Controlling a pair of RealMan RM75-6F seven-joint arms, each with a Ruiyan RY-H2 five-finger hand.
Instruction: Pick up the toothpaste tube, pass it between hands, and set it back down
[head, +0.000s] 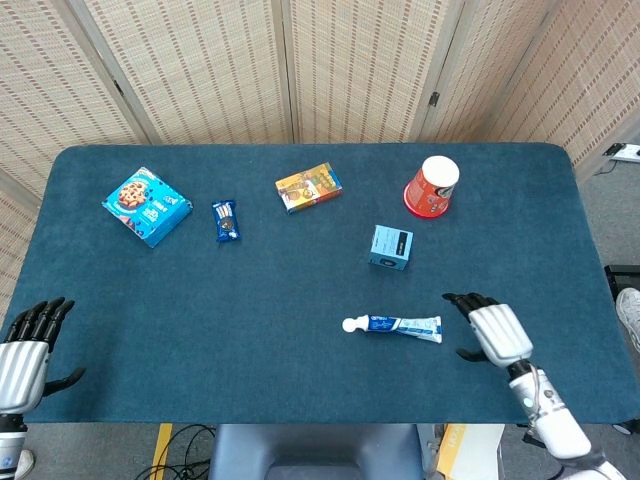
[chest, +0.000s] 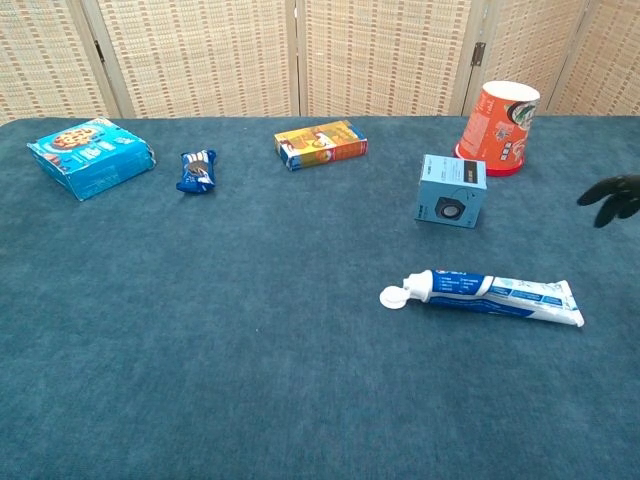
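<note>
Though blurred, toothpaste tube (chest: 489, 296) print blue.

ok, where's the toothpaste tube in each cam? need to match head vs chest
Head view: toothpaste tube lies lower centre-right, cap pointing left, just left of the right hand.
Chest view: tube lies lower right, cap left.
Shared landmark: the light blue box sits just beyond it in both.

One toothpaste tube (head: 393, 325), one red paper cup (head: 431, 186), one pale blue box (head: 390, 247), one orange box (head: 308, 187), one cookie box (head: 147, 206), one small blue snack packet (head: 225, 221), two hands: left hand (head: 24, 350), right hand (head: 492, 327)
</note>
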